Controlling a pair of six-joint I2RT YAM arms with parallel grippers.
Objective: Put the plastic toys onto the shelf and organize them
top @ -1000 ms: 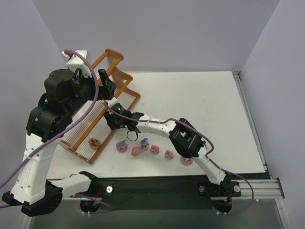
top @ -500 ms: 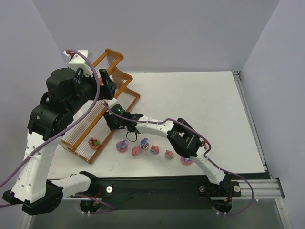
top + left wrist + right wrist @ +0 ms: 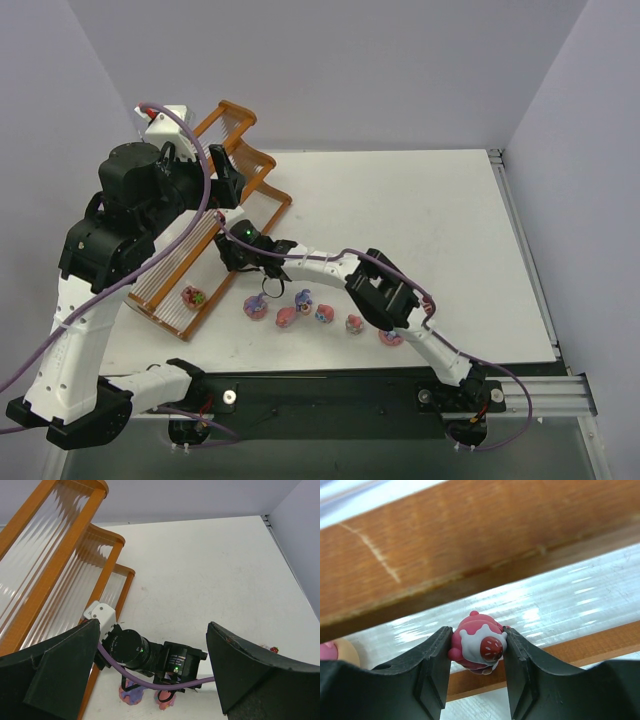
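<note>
The shelf [image 3: 218,278] stands tilted at the table's left, with one pink toy [image 3: 193,296] on its lowest tier. My right gripper [image 3: 226,262] is at the shelf's near rail. It is shut on a pink toy with white icing and a red strawberry [image 3: 479,649], held just over the lowest tier's pale rods [image 3: 560,605]. My left gripper [image 3: 226,182] hangs open and empty above the shelf, its wide-apart jaws framing the right wrist [image 3: 152,657]. Several pink toys lie in a row on the table, across only its middle.
The shelf's orange rails [image 3: 65,555] fill the left of the left wrist view. Two toys [image 3: 131,696] lie under the right wrist. The right arm's elbow [image 3: 385,298] hangs over the toy row. White walls close in at the back and left.
My right gripper has moved a little left with the toy, further over the lowest tier. The shelf and the toy on it have shifted slightly left. The left arm has barely moved.
</note>
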